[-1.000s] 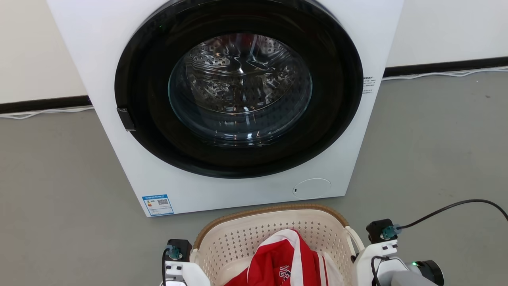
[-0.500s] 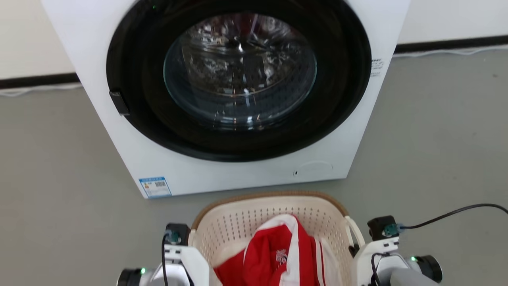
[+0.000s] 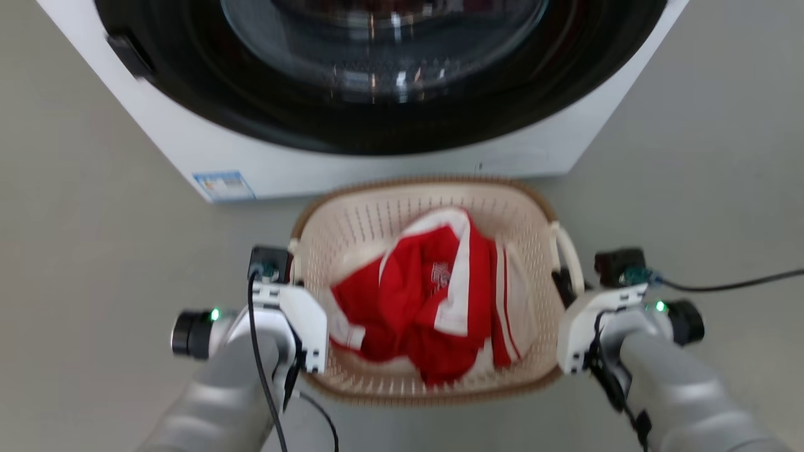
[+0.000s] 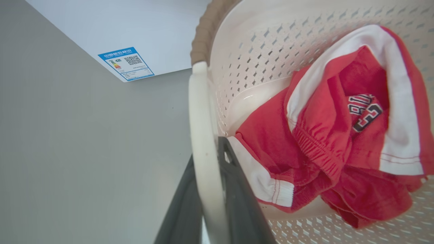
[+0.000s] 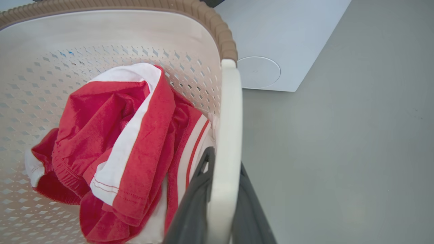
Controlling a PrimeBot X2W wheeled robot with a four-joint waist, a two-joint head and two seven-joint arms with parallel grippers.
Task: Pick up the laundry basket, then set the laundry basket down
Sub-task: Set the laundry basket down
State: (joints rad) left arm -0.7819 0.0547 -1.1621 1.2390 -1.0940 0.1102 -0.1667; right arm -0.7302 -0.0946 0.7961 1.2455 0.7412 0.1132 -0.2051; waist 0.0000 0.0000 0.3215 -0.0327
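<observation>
The laundry basket (image 3: pixel 414 183), cream with perforated walls and a brown woven-look rim, sits between my two arms just in front of the washing machine. Red and white clothes (image 3: pixel 433 295) lie crumpled inside it. My left gripper (image 4: pixel 206 152) is shut on the basket's white left loop handle (image 4: pixel 201 112), one dark finger on each side. My right gripper (image 5: pixel 225 159) is shut the same way on the white right handle (image 5: pixel 230 112). In the head view the left gripper (image 3: pixel 295 276) and right gripper (image 3: pixel 564 284) flank the basket. Whether its base touches the floor I cannot tell.
A white front-loading washing machine (image 3: pixel 188 144) with a closed dark round door (image 3: pixel 377 94) stands right behind the basket. A black cable (image 3: pixel 728 285) runs from my right wrist across the grey floor (image 3: pixel 691 157). Open floor lies to both sides.
The head camera has tilted down, so the washing machine has slid up the picture and the basket and both forearms show more fully. Both grips on the handles are unchanged.
</observation>
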